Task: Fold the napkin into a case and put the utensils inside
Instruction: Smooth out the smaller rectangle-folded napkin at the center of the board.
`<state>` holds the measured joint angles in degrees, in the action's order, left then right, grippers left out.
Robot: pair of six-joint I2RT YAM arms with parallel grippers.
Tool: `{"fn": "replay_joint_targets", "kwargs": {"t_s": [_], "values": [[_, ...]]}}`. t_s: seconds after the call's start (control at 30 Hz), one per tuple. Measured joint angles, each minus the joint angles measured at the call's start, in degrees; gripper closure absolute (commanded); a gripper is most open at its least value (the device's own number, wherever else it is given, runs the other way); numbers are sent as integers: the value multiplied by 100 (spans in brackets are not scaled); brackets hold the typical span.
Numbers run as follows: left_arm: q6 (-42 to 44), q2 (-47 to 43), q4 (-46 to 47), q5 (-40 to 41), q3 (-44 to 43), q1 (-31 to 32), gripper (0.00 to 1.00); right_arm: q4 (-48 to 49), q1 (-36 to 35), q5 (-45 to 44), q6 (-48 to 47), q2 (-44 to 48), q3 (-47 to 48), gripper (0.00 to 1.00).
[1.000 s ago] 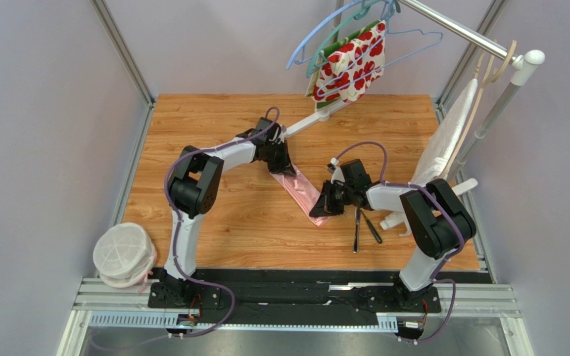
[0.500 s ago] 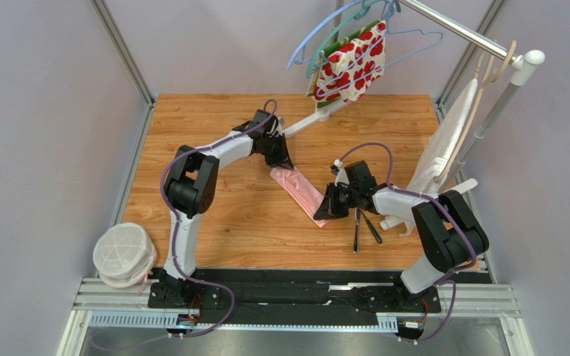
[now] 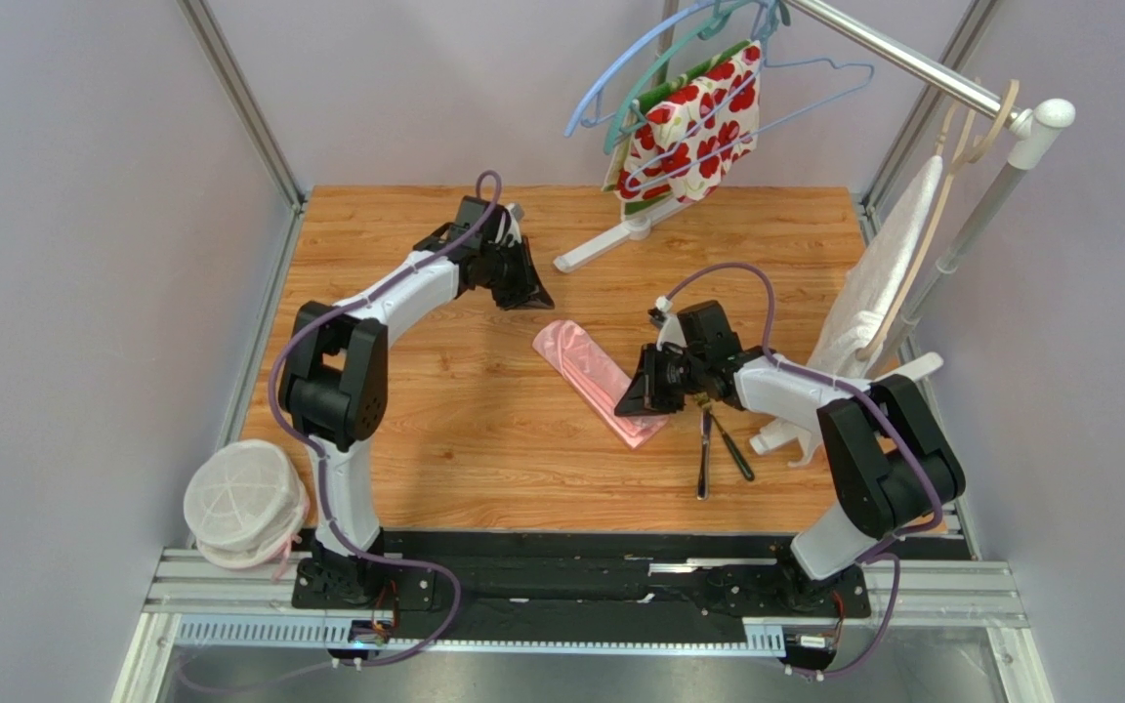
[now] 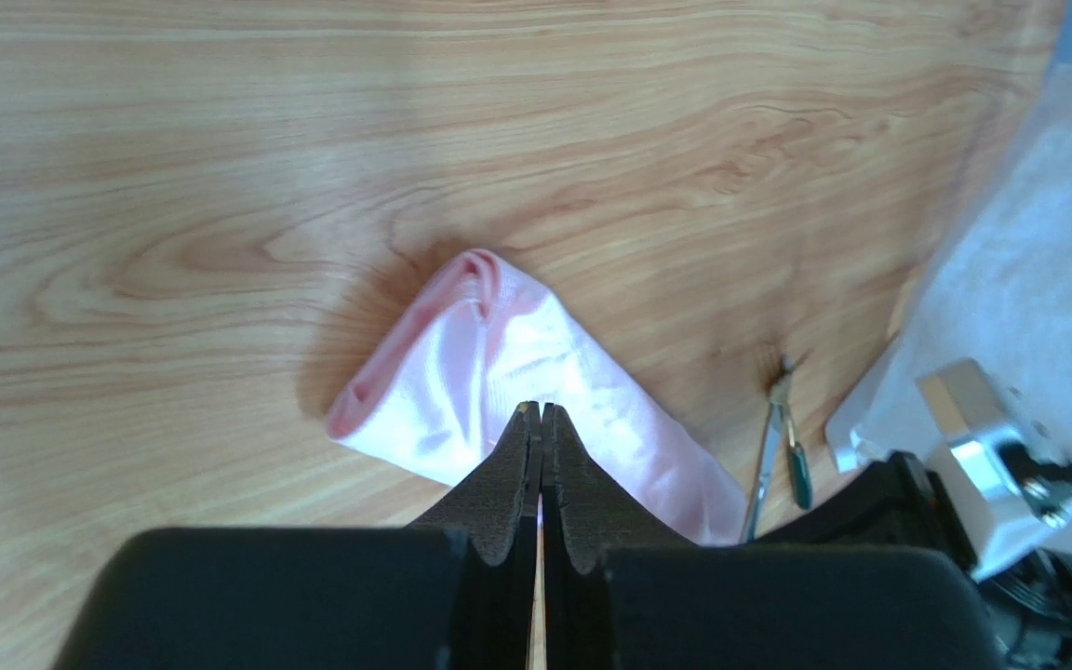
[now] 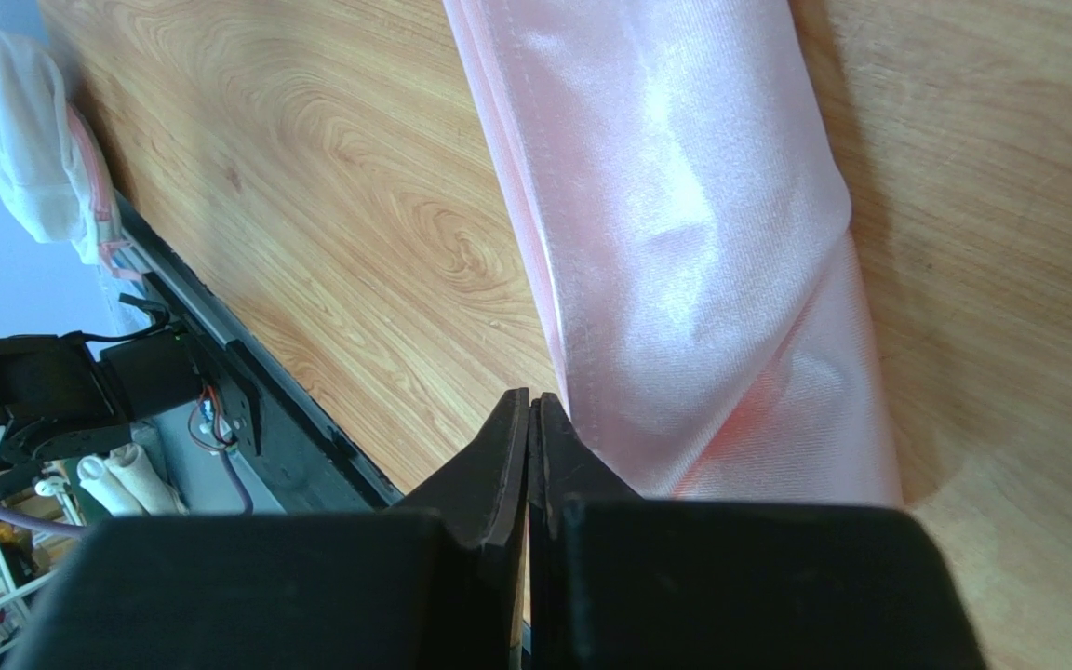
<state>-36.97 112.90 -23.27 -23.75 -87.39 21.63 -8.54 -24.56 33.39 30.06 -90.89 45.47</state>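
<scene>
The napkin (image 3: 598,381) lies on the wooden table as a slim light-pink folded case, running diagonally (image 4: 500,356) (image 5: 682,237). My left gripper (image 3: 536,298) is shut and empty, hanging above the table up and to the left of the napkin's far end (image 4: 542,408). My right gripper (image 3: 630,406) is shut with nothing between its fingers, just beside the edge of the napkin's near end (image 5: 531,401). The utensils (image 3: 705,447) lie side by side on the table right of the napkin's near end, outside it, with a green-handled piece (image 4: 796,468) among them.
A red-and-white floral cloth (image 3: 696,125) hangs on hangers at the back. A white cloth (image 3: 877,286) hangs from the rack on the right, whose foot (image 3: 616,237) reaches onto the table. A white mesh bundle (image 3: 243,501) sits front left by the black rail (image 3: 598,549).
My left gripper let go of the napkin's far end, shut, and drew back up and left. The napkin now lies flat and free. The right gripper barely shifted.
</scene>
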Motion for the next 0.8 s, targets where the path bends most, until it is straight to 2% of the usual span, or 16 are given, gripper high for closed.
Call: {"fn": "replay_joint_targets", "kwargs": {"t_s": [0.3,0.37,0.4,0.47,0.5,0.57,0.6,0.8], "values": [[-221,1344,-129,-310,-376,-24,100,-83,-13,-330,-247,-52,-315,100],[-203,1392,-236,-236,-544,-24,100,-181,-35,-411,-315,-66,-321,96],[-181,1379,-275,-133,-573,-24,97,-234,-55,-455,-345,-48,-310,89],[-127,1257,-361,122,-555,-22,92,-494,-136,-621,-448,26,-212,67],[-107,1132,-420,278,-498,-22,87,-675,-186,-730,-501,96,-114,47],[-63,813,-529,481,-361,-22,80,-1010,-304,-964,-656,275,170,30],[-50,584,-544,562,-240,-22,76,-1137,-361,-1104,-706,341,321,24],[-26,-1622,-599,778,903,-22,73,-1563,-782,-2057,-1416,334,1399,13]]}}
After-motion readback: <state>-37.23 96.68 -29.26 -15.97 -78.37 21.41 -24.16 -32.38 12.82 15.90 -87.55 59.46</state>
